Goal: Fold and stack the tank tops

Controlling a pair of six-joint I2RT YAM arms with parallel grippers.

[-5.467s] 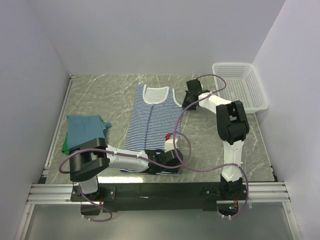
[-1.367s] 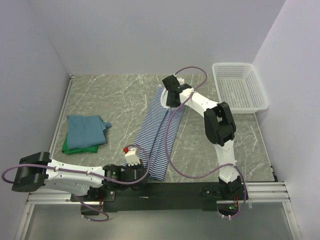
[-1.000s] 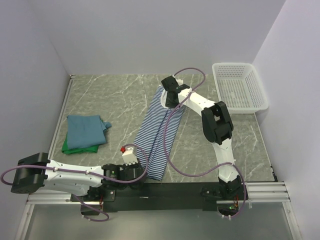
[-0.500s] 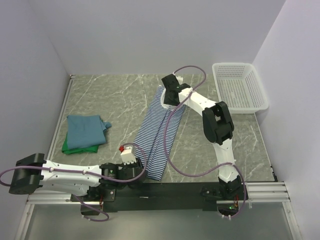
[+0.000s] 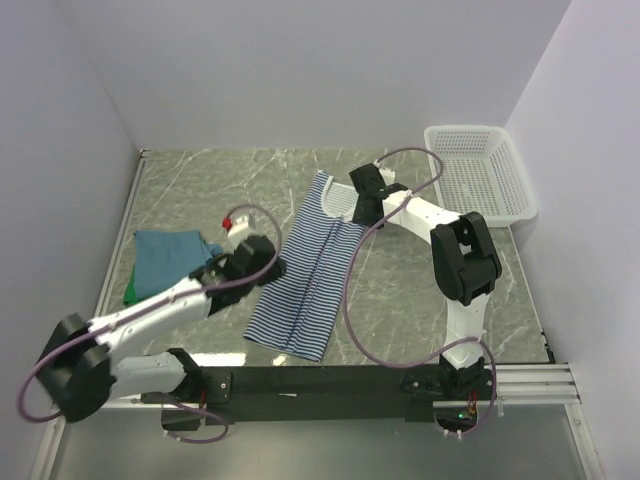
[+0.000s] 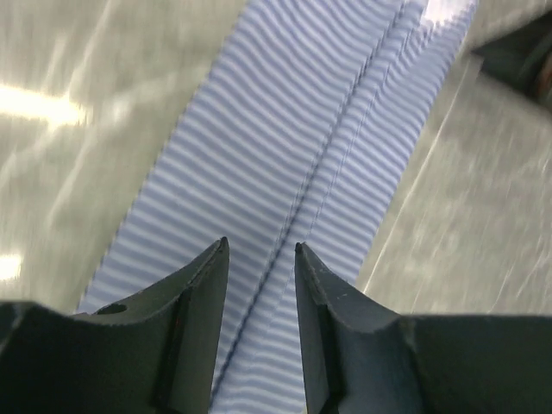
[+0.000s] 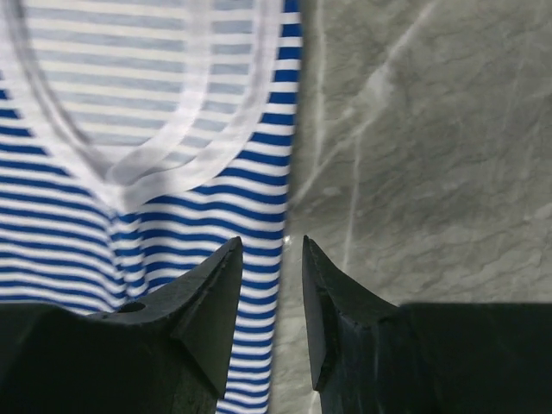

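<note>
- Left-centre of top view: teal tank top [image 5: 170,258] folded, sitting on green tank top [image 5: 133,292]; only a green edge shows at the lower left. That's the stack.
- Left tool [image 5: 268,266] is mid-frame, just right of the stack, over the striped top's left edge about mid-length. Arm reaches diagonally up from the lower-left base, forearm low. Wrist cam: left tool [image 6: 261,259] has a narrow gap, nothing in it, and points along the centre seam.
- Striped tank top [image 5: 305,280] lies flat on the table [image 5: 200,190], centre frame, as a narrow strip. Long axis runs from neck at upper right to hem at bottom centre.
- Right tool [image 5: 362,205] is at the neck end, upper centre, arm bent back from the right base. Wrist cam: right tool [image 7: 272,254] also narrow and empty, over the top's right edge just below the neckline.
- Judgement: next fold goes across the long axis. Left arm is nearer the hem, right nearer the neck.
- Upper right: white basket [image 5: 478,175], well apart.
</note>
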